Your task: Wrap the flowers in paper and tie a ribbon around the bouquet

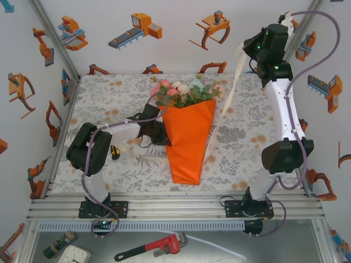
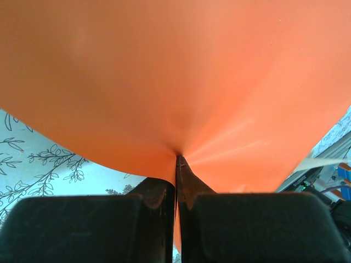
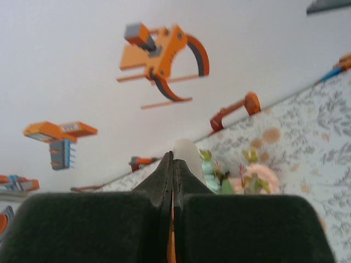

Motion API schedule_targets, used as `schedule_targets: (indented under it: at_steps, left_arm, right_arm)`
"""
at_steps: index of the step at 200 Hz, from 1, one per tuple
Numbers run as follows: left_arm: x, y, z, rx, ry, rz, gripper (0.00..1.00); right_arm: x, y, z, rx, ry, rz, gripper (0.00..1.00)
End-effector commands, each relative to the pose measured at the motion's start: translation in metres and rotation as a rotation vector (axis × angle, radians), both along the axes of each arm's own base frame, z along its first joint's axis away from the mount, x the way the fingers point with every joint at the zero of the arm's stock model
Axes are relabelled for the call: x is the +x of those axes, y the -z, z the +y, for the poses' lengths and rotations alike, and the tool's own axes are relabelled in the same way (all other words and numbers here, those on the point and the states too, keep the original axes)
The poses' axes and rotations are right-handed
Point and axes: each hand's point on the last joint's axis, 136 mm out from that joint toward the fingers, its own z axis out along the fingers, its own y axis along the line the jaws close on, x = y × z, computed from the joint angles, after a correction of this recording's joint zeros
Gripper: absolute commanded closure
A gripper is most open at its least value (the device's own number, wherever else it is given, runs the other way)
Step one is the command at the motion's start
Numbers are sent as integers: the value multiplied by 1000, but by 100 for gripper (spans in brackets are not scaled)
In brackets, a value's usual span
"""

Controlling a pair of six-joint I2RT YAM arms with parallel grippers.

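One paper cone [image 1: 189, 143] holding flowers [image 1: 184, 92], ribbon [image 1: 231, 87] alongside

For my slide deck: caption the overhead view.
Left end effector pinches the orange paper around the flowers while the right end effector holds the cream ribbon aloft.

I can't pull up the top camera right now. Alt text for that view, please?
A bright-orange paper cone lies on the floral tablecloth, pink, white and green flowers spilling from its far end. The left hand grips the cone's left edge; the right hand, raised at the far right, holds a cream ribbon that trails down to the cone's right side.
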Motion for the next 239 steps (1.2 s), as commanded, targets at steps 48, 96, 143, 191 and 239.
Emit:
schedule_targets:
  at_steps: [48, 96, 143, 191, 239]
  left_arm:
    - [-7, 7, -2, 8, 14, 10, 91]
    - [-5, 12, -5, 12, 12, 9, 90]
    - [-2, 10, 1, -20, -42, -61, 75]
    - [-1, 13, 9, -20, -95, -79, 65]
    - [-6, -3, 16, -41, -125, -111, 62]
  right_arm:
    - [-19, 22, 27, 21, -182, 45, 100]
    - [-80, 57, 151, -20, -466, 137, 100]
    - [-128, 106, 279, 133, -560, 211, 100]
    - [-160, 114, 333, 92, -611, 199, 51]
    - [-156, 108, 267, -55, -612, 185, 21]
